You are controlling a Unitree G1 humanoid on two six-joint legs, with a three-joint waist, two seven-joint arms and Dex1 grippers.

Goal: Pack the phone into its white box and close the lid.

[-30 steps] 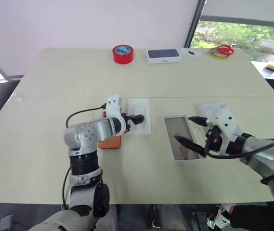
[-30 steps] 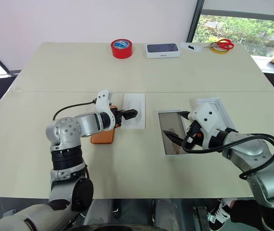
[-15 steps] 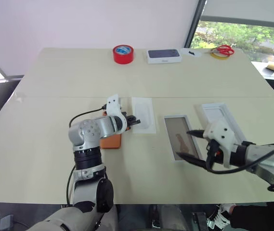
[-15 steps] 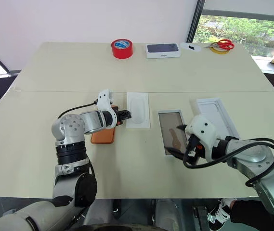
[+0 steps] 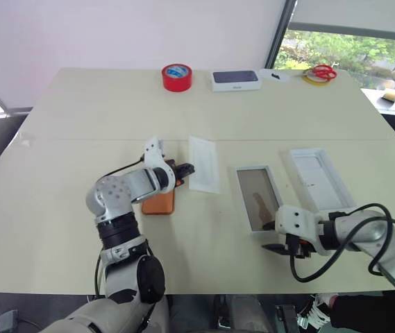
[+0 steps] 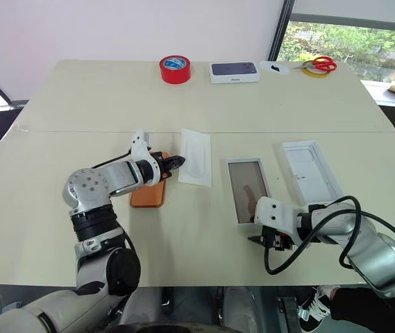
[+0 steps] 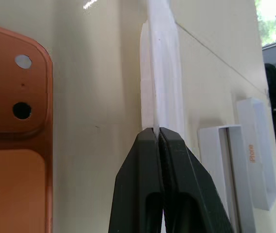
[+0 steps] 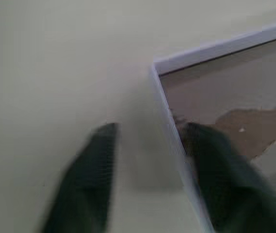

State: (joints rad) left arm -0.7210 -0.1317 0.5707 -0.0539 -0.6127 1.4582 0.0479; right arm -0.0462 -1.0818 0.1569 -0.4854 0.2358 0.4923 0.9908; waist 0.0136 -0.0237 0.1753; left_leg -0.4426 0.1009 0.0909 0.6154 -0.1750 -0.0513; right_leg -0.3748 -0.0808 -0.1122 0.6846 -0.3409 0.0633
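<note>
Left to right across the desk (image 5: pixel 58 139). The phone (image 5: pixel 160 202) lies back up, its camera cluster visible in the left wrist view, partly under the left forearm and outside any box. Just beside it, the left hand (image 7: pixel 157 133) has gone from wide open a second ago to clamped on the left edge of the flat white insert card (image 5: pixel 204 164), and the card has been drawn slightly toward the phone and turned askew. This suggests the card is being handled first, while the phone waits untouched.

Next comes the white box (image 5: pixel 257 198), an open tray with a glossy brownish floor and nothing in it. At its near corner the right hand (image 8: pixel 150 160) has come down from above the tray to desk level; its fingers (image 8: pixel 210 160) straddle the rim, one inside and one outside, half closed, and whether they already pinch the wall cannot be told. Probably it is bracing the box.

Rightmost lies the lid (image 5: pixel 316 177), all white, inside up and empty, well apart from the box. Packing has not begun.
</note>
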